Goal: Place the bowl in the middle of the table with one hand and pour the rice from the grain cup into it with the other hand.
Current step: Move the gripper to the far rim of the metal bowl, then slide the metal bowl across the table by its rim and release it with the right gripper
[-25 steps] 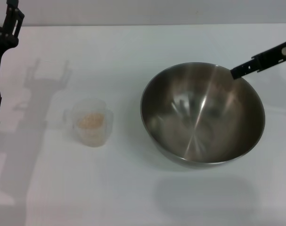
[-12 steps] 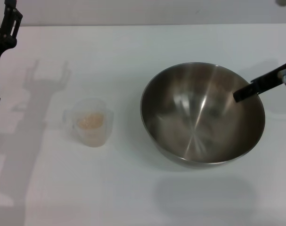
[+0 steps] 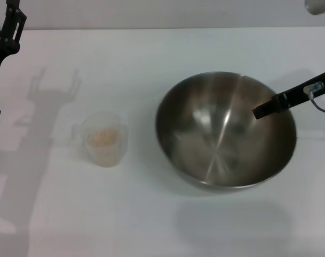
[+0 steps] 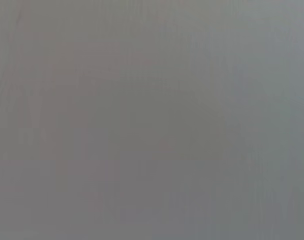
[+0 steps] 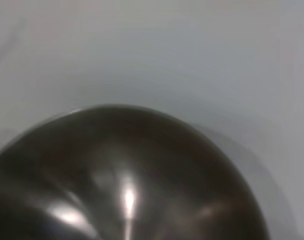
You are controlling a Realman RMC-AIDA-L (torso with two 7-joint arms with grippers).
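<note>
The steel bowl [image 3: 221, 144] stands on the white table [image 3: 151, 214], right of centre, and fills the lower part of the right wrist view [image 5: 126, 185]. My right gripper [image 3: 269, 106] reaches in from the right, over the bowl's right rim and into its inside. The clear grain cup [image 3: 103, 139] stands upright to the left of the bowl, with pale rice [image 3: 103, 137] in it. My left gripper [image 3: 12, 21] hangs high at the far left edge, well away from the cup. Its shadow on the table shows two spread prongs.
The left wrist view shows only plain grey surface. The left arm's shadow [image 3: 52, 88] lies on the table left of the cup. Bare tabletop lies between cup and bowl and along the front.
My right gripper came down over the bowl's right rim and moved left into it. The bowl shifted a little to the left. The cup and left arm have not moved.
</note>
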